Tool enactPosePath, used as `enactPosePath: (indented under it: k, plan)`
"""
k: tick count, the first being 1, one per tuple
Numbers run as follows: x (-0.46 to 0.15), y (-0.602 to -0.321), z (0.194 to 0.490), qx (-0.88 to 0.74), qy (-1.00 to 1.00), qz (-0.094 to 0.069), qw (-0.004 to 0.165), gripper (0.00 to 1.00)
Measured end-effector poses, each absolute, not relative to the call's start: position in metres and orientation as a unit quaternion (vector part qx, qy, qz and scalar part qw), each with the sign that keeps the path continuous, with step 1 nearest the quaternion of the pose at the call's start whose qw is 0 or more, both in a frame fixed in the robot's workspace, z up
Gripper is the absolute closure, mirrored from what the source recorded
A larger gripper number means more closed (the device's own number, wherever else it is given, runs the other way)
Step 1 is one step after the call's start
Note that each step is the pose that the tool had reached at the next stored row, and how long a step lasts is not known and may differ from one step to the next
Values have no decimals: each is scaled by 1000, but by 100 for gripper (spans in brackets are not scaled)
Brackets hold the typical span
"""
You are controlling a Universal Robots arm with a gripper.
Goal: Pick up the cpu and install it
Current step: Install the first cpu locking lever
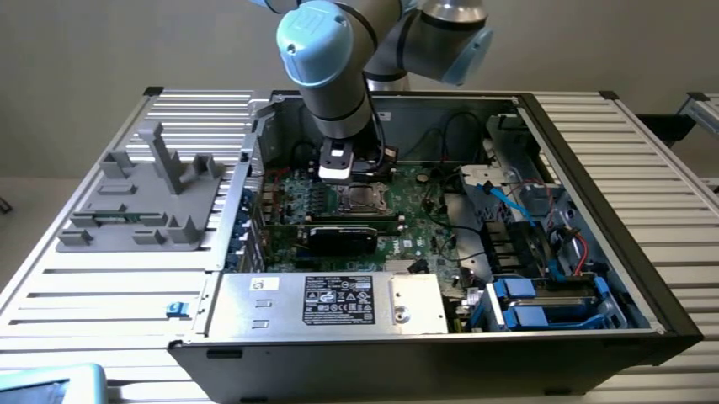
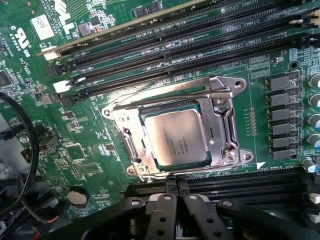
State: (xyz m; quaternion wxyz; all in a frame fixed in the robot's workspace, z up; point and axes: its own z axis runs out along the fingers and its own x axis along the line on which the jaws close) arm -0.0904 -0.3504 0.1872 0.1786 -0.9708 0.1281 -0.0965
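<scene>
The cpu, a small square chip with a shiny silver-beige top, lies flat inside the metal-framed socket on the green motherboard. In the exterior view the cpu sits in the middle of the open computer case. My gripper is shut, its two black fingertips pressed together with nothing between them, just off the socket's edge and apart from the chip. Seen from outside, the gripper hangs just above the motherboard, right beside the socket.
Long memory slots run along one side of the socket, and more lie under my fingers. A black cable loops nearby. A grey fixture with upright posts stands at the exterior view's left. The power supply and blue drive bays line the case front.
</scene>
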Motion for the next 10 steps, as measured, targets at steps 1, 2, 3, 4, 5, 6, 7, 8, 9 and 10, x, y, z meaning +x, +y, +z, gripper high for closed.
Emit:
enactPosePath:
  k: [1,2,3,4,5,6,7,8,9,10]
  plan:
    - [-90,-350,187,-971,128,-97,179,89]
    - [-90,-350,187,-971,128,-97,179,89]
    - [-90,-350,187,-971,128,-97,179,89]
    - [-90,-351,188,-971,128,-97,179,89]
    - [-90,-351,188,-971,129,-97,179,89]
    - [-90,-351,188,-971,129,-97,179,89]
    - [-90,-351,188,-971,129,-97,179,89]
    - [-89,-352,188,-971,129,-97,179,89]
    - [-89,-352,188,-971,129,-97,178,89]
    - [-89,-352,188,-971,129,-97,178,89]
